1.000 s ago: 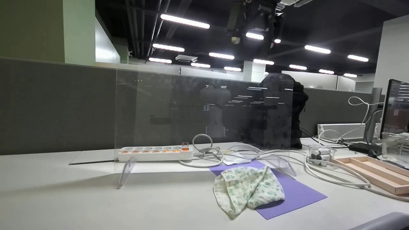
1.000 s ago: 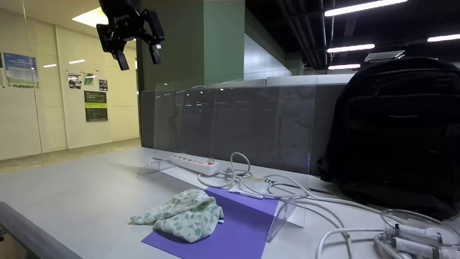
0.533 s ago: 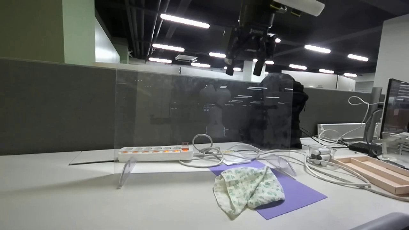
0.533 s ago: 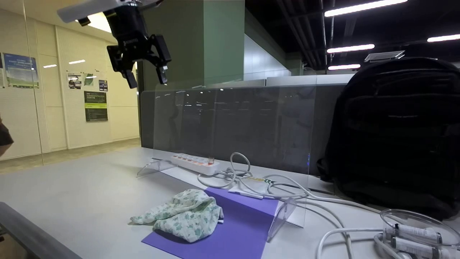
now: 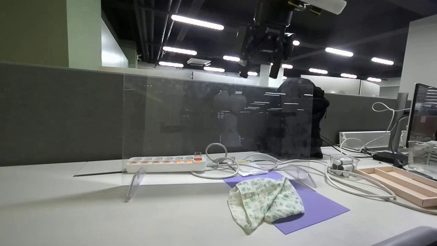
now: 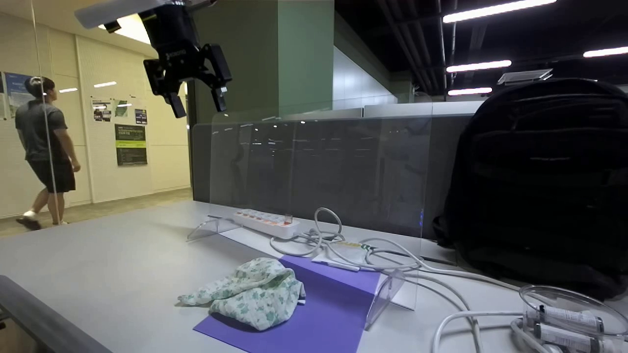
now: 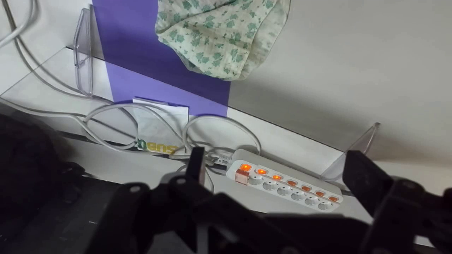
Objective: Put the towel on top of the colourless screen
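The towel, white with green leaf prints, lies crumpled partly on a purple sheet and partly on the desk, in front of the screen. It shows in both exterior views and at the top of the wrist view. The colourless screen is a clear upright panel on two clear feet, also in an exterior view; its feet show in the wrist view. My gripper is open and empty, high above the towel, its fingertips appearing above the screen's top edge. It also shows in an exterior view and the wrist view.
A white power strip and looped cables lie behind the screen. A black backpack stands beside it. Batteries in a clear cup and a wooden tray are to the side. A person walks in the background.
My gripper has come down well into both exterior views, then risen very slightly. It stays open. The towel and screen have not moved. A person has walked into view in the background.
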Motion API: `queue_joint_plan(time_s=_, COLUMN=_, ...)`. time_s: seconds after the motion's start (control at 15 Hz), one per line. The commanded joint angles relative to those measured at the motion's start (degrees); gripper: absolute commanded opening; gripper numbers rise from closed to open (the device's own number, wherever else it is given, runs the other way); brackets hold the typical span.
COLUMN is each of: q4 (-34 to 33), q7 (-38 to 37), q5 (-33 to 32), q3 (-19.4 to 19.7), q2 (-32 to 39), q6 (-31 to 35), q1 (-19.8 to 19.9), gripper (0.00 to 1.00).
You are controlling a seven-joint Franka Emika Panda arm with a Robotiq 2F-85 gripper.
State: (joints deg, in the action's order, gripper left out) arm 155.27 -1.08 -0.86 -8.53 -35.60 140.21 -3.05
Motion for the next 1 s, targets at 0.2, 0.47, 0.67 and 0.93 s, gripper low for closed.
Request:
queue_joint_plan(time_s=0.2, q4=1.1, q7=-2.1, q5=-1.6, q3=0.7, q2=2.4, q6=2.6, q1=1.1, gripper=1.0)
queue_joint_plan(time_s=0.47, q4=4.1, q7=-3.1, q5=-3.0, q3=1.6, q2=7.9, q6=9.1, q1=5.2, gripper=1.0)
queue_joint_plan(time_s=0.67, q4=4.4, q7=-3.8, q5=-4.7, q3=2.6, q2=14.7, q6=14.2, q1=8.7, gripper=1.0)
queue_joint_plan(time_s=0.93, q4=4.5, q7=-5.3, q5=-7.5, q3=4.1, q2=22.9, q6=20.7, q1=12.5, gripper=1.0)
